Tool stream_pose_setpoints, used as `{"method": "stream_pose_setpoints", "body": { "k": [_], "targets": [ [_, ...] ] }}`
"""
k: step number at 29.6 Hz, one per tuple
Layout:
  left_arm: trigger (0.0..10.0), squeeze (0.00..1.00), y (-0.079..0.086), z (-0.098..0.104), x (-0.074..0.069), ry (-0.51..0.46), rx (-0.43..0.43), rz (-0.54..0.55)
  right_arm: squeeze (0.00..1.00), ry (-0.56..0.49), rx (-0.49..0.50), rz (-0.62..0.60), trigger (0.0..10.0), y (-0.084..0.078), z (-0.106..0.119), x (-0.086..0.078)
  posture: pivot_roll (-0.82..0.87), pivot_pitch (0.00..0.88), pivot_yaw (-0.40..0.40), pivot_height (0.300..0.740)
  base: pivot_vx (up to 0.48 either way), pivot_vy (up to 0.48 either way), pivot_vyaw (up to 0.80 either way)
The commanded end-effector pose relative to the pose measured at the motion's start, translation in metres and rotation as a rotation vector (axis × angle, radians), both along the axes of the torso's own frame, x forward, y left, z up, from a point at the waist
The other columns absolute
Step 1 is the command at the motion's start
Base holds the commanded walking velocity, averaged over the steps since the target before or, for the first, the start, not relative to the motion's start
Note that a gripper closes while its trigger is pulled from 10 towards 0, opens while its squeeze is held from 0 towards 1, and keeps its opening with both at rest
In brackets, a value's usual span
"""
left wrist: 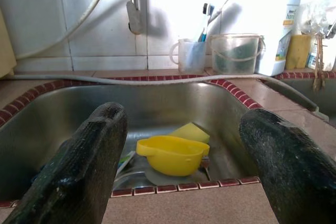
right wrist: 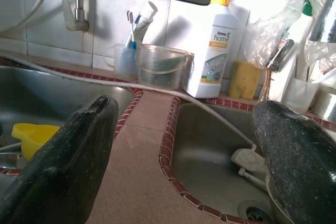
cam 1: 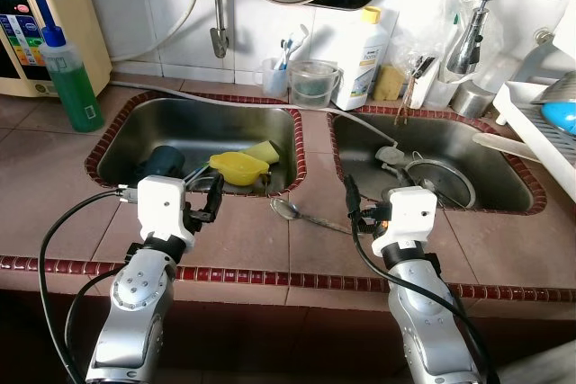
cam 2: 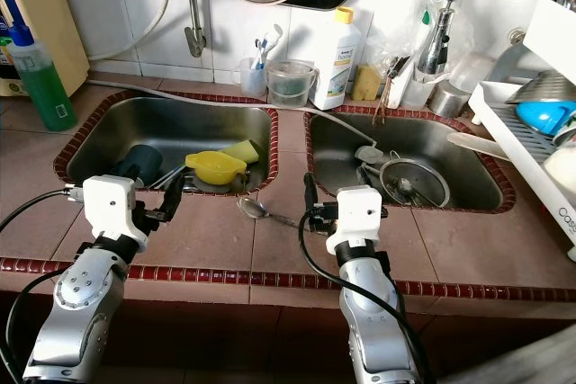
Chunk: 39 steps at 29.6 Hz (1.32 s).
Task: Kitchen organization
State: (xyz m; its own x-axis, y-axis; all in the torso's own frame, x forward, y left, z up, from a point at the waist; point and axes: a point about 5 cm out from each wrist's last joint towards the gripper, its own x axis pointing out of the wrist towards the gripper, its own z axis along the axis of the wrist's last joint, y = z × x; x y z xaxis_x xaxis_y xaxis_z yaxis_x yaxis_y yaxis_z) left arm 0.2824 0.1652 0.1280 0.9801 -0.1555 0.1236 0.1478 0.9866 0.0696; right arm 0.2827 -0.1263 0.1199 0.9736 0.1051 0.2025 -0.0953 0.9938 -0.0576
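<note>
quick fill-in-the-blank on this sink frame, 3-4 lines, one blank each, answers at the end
1. The yellow bowl lies in the ____ sink basin.
2. The spoon lies on the counter between the two ____.
3. The bottle at the counter's left end holds ____ liquid.
4. The fingers of the left gripper and right gripper are ____ and hold nothing.

Missing words: left; basins; green; open
</note>
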Motion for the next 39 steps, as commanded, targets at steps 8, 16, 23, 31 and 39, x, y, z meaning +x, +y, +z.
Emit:
{"method": "stream_pose_setpoints", "body": {
  "k": [8,16,23,31,39],
  "targets": [
    [10.0,0.00,-0.0008,0.0044,0.0018,-0.011,0.017,-0.004,0.00,-0.015,0.004,-0.016,10.0,-0.0053,0.0053,0.0006,-0.10,0.000,-0.022,0.740,0.000,0.000,0.00],
    [10.0,0.00,-0.0011,0.0047,0.0015,-0.011,0.017,-0.005,0.00,-0.014,0.005,-0.013,10.0,-0.0052,0.0054,0.0003,-0.10,0.002,-0.023,0.740,0.000,0.000,0.00],
    [10.0,0.00,-0.0010,0.0043,0.0004,-0.009,0.016,-0.004,0.00,-0.013,0.007,-0.013,10.0,-0.0049,0.0053,-0.0007,-0.10,0.005,-0.022,0.740,0.000,0.000,0.00],
    [10.0,0.00,-0.0026,0.0044,0.0004,-0.008,0.013,-0.015,0.00,-0.016,0.010,-0.013,10.0,-0.0036,0.0052,-0.0021,-0.11,0.004,-0.014,0.740,0.000,0.000,0.00],
    [10.0,0.00,-0.0031,0.0048,-0.0005,-0.006,0.017,-0.026,0.00,-0.012,0.015,-0.018,10.0,-0.0036,0.0035,-0.0051,-0.11,0.003,-0.008,0.740,0.000,0.000,0.00]
  ]
}}
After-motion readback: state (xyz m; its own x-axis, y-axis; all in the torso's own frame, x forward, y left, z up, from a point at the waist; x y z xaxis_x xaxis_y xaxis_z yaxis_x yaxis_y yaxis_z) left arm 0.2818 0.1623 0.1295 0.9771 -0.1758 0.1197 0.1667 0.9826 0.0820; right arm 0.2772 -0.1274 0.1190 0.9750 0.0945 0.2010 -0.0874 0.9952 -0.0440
